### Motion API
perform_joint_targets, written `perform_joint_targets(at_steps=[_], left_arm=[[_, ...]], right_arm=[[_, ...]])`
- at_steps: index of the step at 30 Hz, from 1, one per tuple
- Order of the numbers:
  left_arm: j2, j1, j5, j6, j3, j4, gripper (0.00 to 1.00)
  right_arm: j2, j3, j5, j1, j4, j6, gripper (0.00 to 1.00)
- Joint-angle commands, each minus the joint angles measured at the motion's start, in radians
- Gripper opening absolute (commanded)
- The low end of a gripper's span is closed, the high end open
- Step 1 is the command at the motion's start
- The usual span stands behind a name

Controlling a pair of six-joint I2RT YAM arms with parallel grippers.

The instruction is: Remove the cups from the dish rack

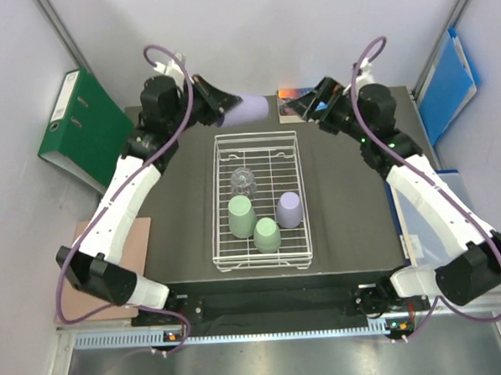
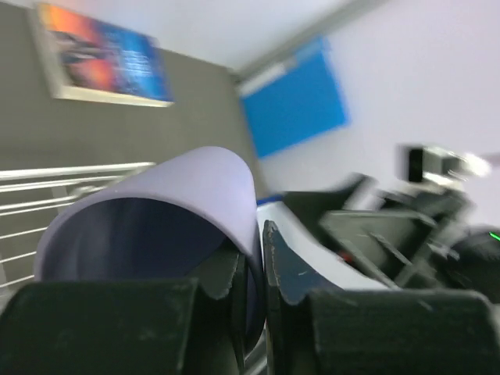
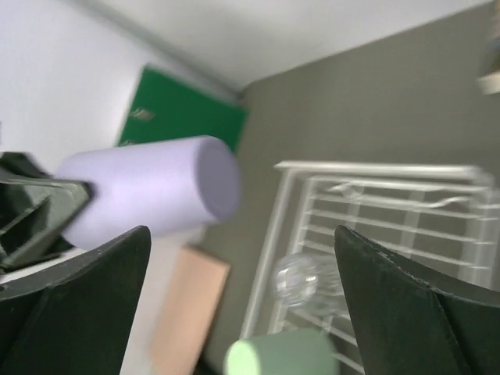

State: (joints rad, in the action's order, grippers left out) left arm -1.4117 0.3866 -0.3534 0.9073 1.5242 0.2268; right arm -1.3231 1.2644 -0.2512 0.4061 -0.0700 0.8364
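We logged the left gripper (image 1: 219, 110) pinching the wall of a lilac cup (image 1: 248, 110), one finger inside the rim and one outside, a grip we judged suited to a thin wall. The cup lay sideways in the air at upper centre of the top view, just past the rack's (image 1: 217, 198) far rim. The right gripper (image 1: 303, 109) stood wide at upper right, facing the cup's base, perhaps for a handover. Inside the rack were a glass (image 1: 243, 182), two green cups (image 1: 240, 216) and a second lilac cup (image 1: 289, 209).
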Motion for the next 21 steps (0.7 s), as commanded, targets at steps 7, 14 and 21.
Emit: perform_joint_targets(at_steps=[7,14,21], left_arm=[[-0.465,-0.052,0.72,-0.332,0.72,0.888,0.0],[-0.633,-0.156,0.783,-0.401,0.705,0.858,0.0],[-0.762,-0.181,0.742,-0.449,0.714,0.758,0.0]], right_arm=[[-0.025,0.231,0.933,0.097,-0.654,-0.347,1.0],[0.064,0.118,0.913,0.145,-0.605,-0.418,1.0],[0.071,0.07,0.842,0.155,-0.607,-0.419,1.0]])
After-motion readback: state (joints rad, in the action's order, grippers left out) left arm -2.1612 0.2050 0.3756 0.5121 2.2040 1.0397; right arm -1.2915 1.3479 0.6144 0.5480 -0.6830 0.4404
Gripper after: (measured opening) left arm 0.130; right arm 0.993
